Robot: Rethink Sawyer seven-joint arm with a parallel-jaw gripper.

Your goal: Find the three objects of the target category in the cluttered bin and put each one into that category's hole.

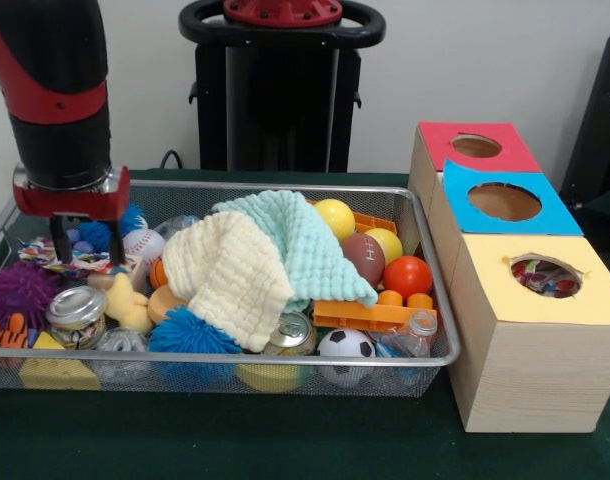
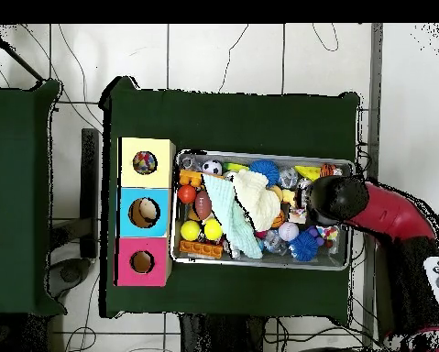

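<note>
The gripper (image 1: 86, 243) hung inside the cluttered bin (image 1: 440, 345), at the end farthest from the yellow-topped box (image 1: 535, 345). Its two dark fingers (image 1: 58, 240) stood parted, one on each side of a patterned fabric piece (image 1: 77, 262) that lay low among the toys; whether they already touched the cloth could not be told, and nothing was lifted.

That piece, white with coloured spots, sat just behind the glass jar (image 1: 76, 313) and beside the baseball (image 1: 143, 243). In the overhead view the arm (image 2: 388, 215) covered most of that end of the bin, so the cloth hardly showed there.

The hole (image 1: 545, 276) in the yellow top already showed bright patterned cloth (image 1: 541, 275) inside, so part of the task looked done.

The fabric looked thin, light and limp. It would likely sag and trail when raised, and could snag on neighbouring toys such as the purple spiky ball (image 1: 20, 290). A pinch on a raised fold near its middle seemed best, since an edge grip might slip. Pushing down hard risked catching the wire mesh beneath it.

The cream waffle cloth (image 1: 230, 275) and mint waffle cloth (image 1: 305, 245) lay heaped mid-bin, between the gripper and the box.
</note>
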